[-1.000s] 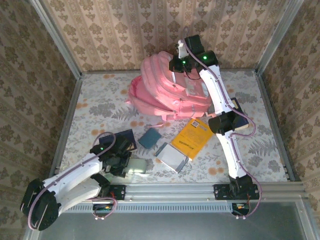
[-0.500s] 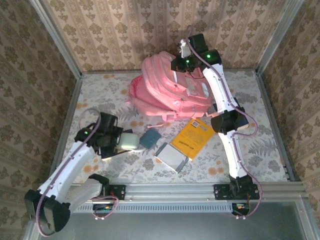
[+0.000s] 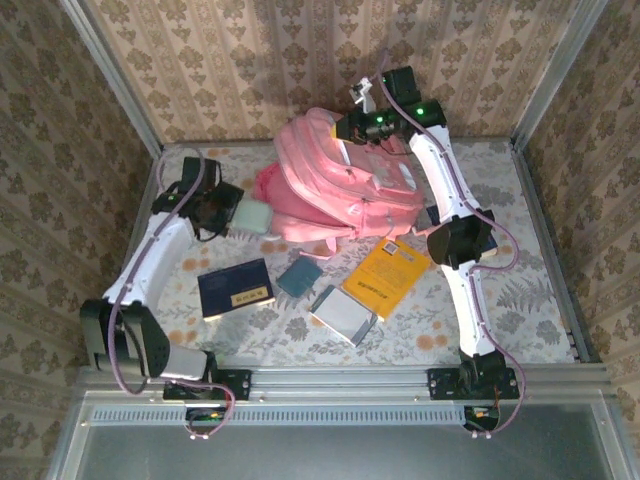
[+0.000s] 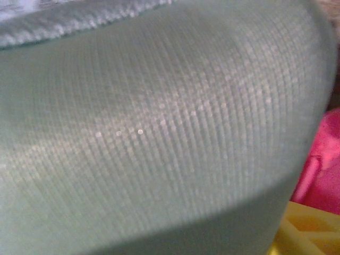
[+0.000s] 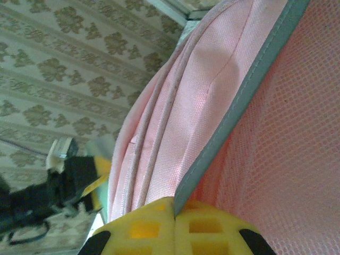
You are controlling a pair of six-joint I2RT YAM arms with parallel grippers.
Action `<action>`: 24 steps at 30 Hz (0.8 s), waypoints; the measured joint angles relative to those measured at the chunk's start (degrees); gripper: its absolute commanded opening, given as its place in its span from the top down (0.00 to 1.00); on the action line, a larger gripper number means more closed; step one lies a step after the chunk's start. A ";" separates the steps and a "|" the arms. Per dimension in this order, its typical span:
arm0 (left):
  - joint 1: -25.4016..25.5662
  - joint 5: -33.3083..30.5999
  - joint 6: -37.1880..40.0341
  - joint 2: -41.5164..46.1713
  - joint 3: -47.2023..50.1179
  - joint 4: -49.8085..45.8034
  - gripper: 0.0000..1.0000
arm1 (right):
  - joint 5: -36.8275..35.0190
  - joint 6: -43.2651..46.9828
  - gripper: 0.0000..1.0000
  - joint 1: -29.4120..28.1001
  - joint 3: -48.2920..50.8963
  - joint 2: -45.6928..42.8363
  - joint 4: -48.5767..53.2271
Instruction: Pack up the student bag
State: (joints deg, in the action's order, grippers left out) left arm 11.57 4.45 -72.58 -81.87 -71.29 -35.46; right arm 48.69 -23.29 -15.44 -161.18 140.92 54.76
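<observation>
From above, the pink student bag (image 3: 335,185) sits at the upper middle of the flowery table (image 3: 520,300), up against the back wall. The left pincer (image 3: 238,214) is at the upper left, just beside the bag, and it grips a pale green pouch (image 3: 254,218) up off the table. The right pincer (image 3: 352,126) is at the very top of the bag, closed on its edge. Below the bag lie a dark blue book (image 3: 235,288), a small teal case (image 3: 299,276), a grey notebook (image 3: 343,315) and a yellow book (image 3: 385,277). The left wrist camera is right up against the pouch (image 4: 159,133), soft and ribbed, with a bit of pink bag (image 4: 321,175) at the right edge. In the right wrist camera, the yellow pincer (image 5: 174,226) at the bottom is pinched shut on the bag's grey strip (image 5: 239,106), with pink cloth (image 5: 180,106) to its left and pink mesh (image 5: 297,159) to its right.
</observation>
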 measured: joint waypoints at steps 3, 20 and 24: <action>0.02 2.23 0.90 -5.97 -3.91 4.66 0.33 | 2.91 -3.34 1.00 -0.26 1.73 -0.31 -3.67; 7.43 12.94 -3.85 -27.06 -8.87 29.27 0.27 | 10.54 -19.04 1.00 -0.28 7.96 -1.97 -21.20; 10.08 14.16 -4.22 -32.30 -13.84 31.69 0.14 | 10.51 -21.51 1.00 -0.15 7.96 -1.97 -23.80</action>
State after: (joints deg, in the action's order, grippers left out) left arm 21.65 18.61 -76.79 -114.17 -85.12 -3.77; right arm 59.20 -44.80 -15.59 -153.23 138.96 30.96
